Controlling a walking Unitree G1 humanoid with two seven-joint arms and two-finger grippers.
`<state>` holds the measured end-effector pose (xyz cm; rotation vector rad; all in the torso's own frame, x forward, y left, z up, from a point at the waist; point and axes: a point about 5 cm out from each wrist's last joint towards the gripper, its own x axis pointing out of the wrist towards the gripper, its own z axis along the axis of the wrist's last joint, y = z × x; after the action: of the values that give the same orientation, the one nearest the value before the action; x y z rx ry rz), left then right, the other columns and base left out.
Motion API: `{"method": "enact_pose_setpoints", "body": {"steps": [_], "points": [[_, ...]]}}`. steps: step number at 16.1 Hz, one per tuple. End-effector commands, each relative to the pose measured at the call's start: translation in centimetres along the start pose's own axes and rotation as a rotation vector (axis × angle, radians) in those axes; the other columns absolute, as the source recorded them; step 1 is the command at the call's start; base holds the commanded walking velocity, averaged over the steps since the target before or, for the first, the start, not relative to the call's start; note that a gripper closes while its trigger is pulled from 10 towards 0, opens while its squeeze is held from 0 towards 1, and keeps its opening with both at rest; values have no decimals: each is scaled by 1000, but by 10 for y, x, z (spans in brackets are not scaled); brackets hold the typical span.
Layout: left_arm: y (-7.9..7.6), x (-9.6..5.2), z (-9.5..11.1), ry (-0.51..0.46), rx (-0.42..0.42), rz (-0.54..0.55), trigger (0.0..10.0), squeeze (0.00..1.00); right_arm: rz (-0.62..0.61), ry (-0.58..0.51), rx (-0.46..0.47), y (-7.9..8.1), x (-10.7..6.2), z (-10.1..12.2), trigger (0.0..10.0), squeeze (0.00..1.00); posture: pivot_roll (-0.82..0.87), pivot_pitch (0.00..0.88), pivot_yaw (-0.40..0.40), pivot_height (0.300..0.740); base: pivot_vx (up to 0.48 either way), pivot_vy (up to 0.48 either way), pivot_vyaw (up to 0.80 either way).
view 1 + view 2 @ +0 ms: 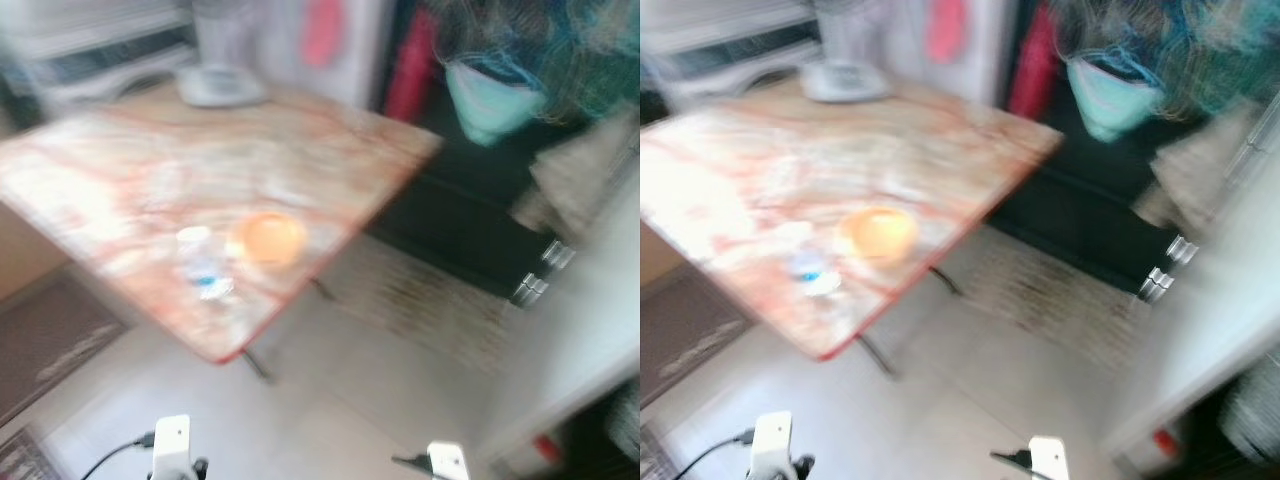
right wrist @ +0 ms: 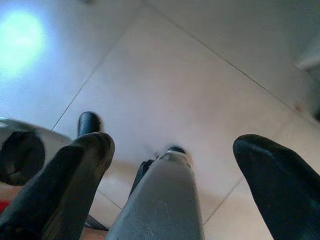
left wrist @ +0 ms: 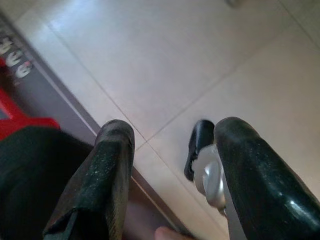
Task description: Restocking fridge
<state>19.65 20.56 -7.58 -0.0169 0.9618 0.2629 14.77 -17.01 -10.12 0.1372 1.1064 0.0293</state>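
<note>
With both the left gripper (image 3: 170,165) and right gripper (image 2: 170,165) hanging spread and empty, the blurred small clear plastic bottle (image 1: 205,262) and round orange item (image 1: 267,238) on the marbled red-edged counter (image 1: 120,170) are best approached squarely and steadied first.

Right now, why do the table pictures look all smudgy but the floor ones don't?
Both eye views are motion-blurred: the table, the orange thing and the small bottle are smeared. The wrist views are sharper, showing floor tiles; the right wrist view has a bright glare patch.
</note>
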Motion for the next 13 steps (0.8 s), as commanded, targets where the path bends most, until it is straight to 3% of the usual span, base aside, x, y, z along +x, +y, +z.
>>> {"method": "enact_pose_setpoints", "body": {"steps": [1, 5, 8, 10, 12, 13], "points": [[-6, -1, -6, 22, 4, -14, 10000, 0, -19, 18, -3, -8, -2, -5, 10000, 0, 78, 0, -42, 740, 0, 0, 800], [-6, -1, -7, 19, 6, -8, 10000, 0, -18, 19, -3, -8, -2, -5, 10000, 0, 79, 0, -42, 740, 0, 0, 675], [-5, -1, -5, 1, 2, 7, 10000, 0, -25, 14, 28, -7, -2, -6, 10000, 0, 88, 0, -40, 740, 0, 0, 0], [-3, -1, -1, -49, -22, 52, 10000, 0, -24, 9, 28, -7, -2, -5, 10000, 0, 90, 0, -41, 740, 0, 0, 0], [3, -4, 6, -165, -44, 199, 10000, 0, -24, 9, 23, -7, -2, -4, 10000, 0, 94, 0, -40, 740, 0, 0, 0], [4, -5, 6, -171, -43, 205, 10000, 0, -24, 9, 23, -7, -2, -4, 10000, 0, 94, 0, -40, 740, 0, 0, 0]]}}
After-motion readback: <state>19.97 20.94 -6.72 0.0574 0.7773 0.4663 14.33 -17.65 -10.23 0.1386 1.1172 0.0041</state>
